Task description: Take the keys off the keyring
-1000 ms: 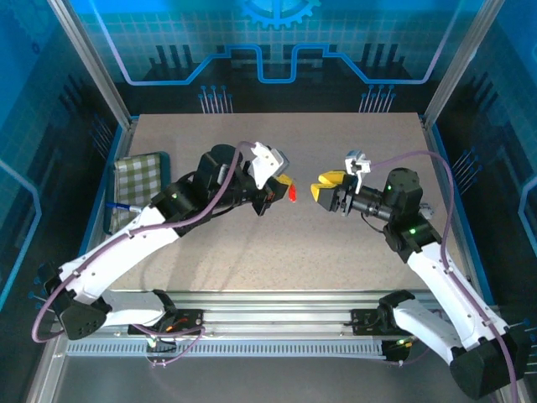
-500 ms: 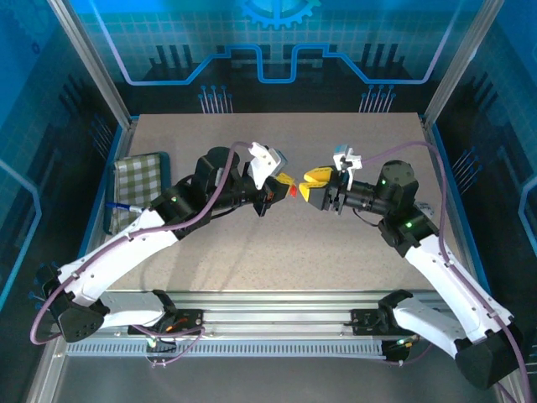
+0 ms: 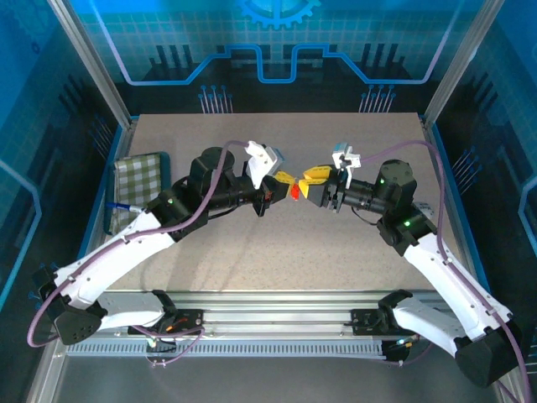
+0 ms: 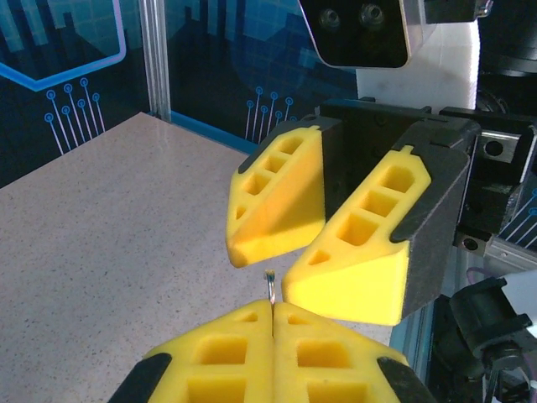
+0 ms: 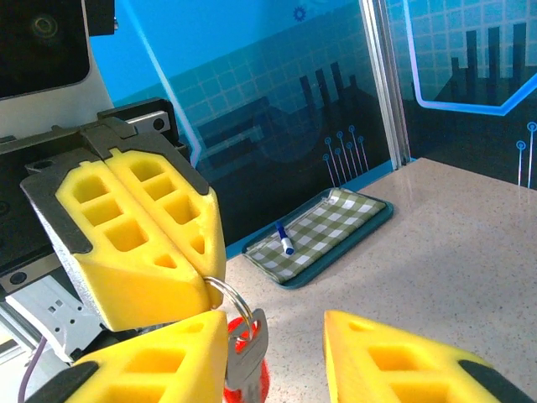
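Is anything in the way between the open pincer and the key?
Nothing visible. The key hangs from the ring held in the shut left pincer, and seems to sit in the gap of the open right pincer.

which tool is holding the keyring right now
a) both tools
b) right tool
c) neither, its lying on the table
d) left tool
d: the left tool is shut on the keyring, with a key hanging from it above the table, while the right tool is open, its fingers spread apart close by.
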